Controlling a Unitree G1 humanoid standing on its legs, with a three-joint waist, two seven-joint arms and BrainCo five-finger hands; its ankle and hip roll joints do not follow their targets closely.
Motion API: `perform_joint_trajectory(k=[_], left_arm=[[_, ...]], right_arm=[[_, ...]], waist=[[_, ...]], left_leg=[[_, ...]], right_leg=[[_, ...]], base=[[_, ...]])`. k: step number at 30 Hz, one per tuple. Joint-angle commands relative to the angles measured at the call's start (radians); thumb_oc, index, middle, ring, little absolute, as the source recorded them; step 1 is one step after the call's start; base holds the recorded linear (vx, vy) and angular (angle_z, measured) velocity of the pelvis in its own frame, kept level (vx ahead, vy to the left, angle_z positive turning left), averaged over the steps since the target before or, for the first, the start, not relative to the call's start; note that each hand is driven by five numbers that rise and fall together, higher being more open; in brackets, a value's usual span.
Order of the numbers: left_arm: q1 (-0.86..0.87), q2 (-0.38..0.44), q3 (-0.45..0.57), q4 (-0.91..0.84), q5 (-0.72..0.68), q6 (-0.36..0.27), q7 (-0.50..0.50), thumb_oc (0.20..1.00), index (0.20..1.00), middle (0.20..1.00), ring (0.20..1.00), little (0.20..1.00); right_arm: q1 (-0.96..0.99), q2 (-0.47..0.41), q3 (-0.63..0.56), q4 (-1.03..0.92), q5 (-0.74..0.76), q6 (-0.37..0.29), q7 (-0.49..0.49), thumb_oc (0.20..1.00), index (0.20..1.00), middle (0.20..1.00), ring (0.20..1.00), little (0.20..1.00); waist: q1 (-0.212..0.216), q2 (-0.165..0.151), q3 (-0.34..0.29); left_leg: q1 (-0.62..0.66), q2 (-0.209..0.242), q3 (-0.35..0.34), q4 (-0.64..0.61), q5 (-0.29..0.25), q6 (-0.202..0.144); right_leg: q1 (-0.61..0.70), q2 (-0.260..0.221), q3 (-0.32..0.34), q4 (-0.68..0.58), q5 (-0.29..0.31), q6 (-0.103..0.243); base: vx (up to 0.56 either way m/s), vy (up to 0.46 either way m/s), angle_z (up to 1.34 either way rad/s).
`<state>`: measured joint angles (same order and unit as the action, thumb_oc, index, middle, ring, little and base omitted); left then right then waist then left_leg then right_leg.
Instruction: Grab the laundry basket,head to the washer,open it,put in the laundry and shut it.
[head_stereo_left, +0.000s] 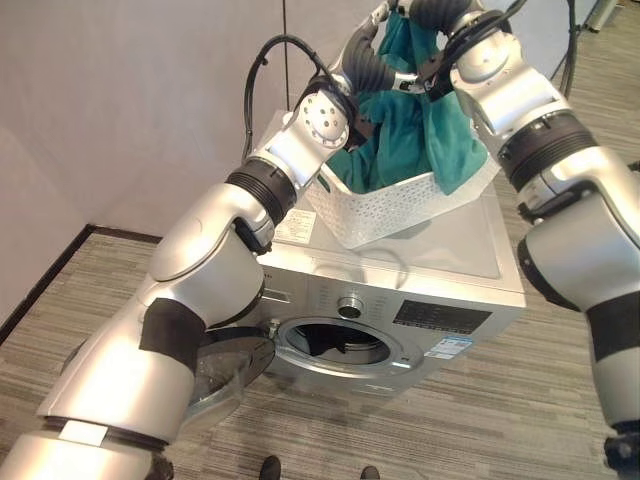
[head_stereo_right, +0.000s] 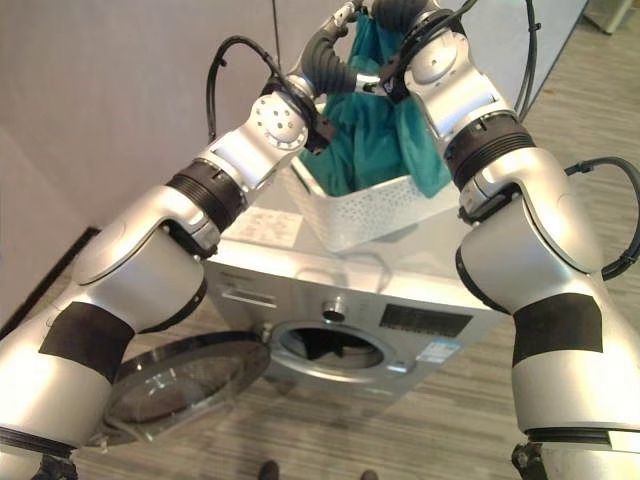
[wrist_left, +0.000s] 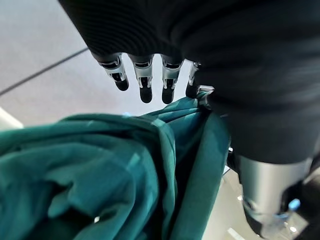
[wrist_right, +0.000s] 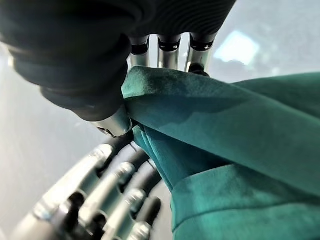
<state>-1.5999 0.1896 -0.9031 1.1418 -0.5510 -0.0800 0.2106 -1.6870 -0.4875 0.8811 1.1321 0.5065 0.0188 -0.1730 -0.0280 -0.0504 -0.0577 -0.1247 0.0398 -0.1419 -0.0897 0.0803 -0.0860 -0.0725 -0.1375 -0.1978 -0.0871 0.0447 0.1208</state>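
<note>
A white perforated laundry basket (head_stereo_left: 400, 212) stands on top of the silver washer (head_stereo_left: 455, 250), with teal cloth (head_stereo_left: 400, 130) heaped in it. The washer's round door (head_stereo_right: 180, 385) hangs open to the left of the dark drum opening (head_stereo_left: 335, 340). Both arms reach up over the basket. My right hand (wrist_right: 114, 125) pinches a fold of the teal cloth (wrist_right: 225, 120) between thumb and fingers and holds it lifted above the basket. Close beside it is my left hand (wrist_left: 145, 82), its fingers straight over the cloth (wrist_left: 100, 170) and holding nothing.
A grey wall rises right behind the washer. A printed sheet (head_stereo_left: 295, 225) lies on the washer's top at the left. Grey striped floor (head_stereo_left: 470, 420) spreads in front of and to the right of the washer. The open door takes up room at the front left.
</note>
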Motion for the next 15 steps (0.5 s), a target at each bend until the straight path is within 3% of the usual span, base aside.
perform_joint_trajectory(k=[1, 9, 15], left_arm=[[0.070, -0.009, 0.006, 0.051, -0.041, 0.000, -0.058, 1.000, 1.000, 1.000, 1.000, 1.000], [0.205, -0.102, 0.003, 0.086, 0.037, 0.033, -0.064, 1.000, 1.000, 1.000, 1.000, 1.000], [0.162, -0.161, 0.055, 0.048, -0.095, 0.002, -0.029, 1.000, 1.000, 1.000, 1.000, 1.000]], right_arm=[[-0.195, -0.036, 0.038, 0.055, 0.050, -0.037, -0.018, 0.200, 0.200, 0.200, 0.200, 0.200], [-0.195, -0.017, 0.023, 0.053, 0.128, -0.053, -0.012, 0.200, 0.200, 0.200, 0.200, 0.200], [-0.194, 0.006, 0.023, -0.044, 0.151, -0.082, -0.033, 0.200, 0.200, 0.200, 0.200, 0.200]], waist=[[-0.004, -0.018, -0.030], [-0.012, -0.024, -0.026], [-0.032, -0.023, -0.021]], left_leg=[[0.031, 0.005, 0.005, 0.002, -0.088, 0.019], [0.037, 0.006, 0.002, 0.002, -0.090, 0.020], [0.030, 0.007, 0.009, 0.002, -0.088, 0.017]], right_leg=[[0.020, -0.012, 0.021, 0.000, -0.014, 0.038], [0.027, -0.010, 0.021, 0.000, -0.018, 0.029], [0.021, -0.009, 0.027, 0.000, -0.018, 0.031]], base=[[0.02, -0.003, -0.11], [0.00, -0.004, -0.03], [0.00, 0.000, 0.00]])
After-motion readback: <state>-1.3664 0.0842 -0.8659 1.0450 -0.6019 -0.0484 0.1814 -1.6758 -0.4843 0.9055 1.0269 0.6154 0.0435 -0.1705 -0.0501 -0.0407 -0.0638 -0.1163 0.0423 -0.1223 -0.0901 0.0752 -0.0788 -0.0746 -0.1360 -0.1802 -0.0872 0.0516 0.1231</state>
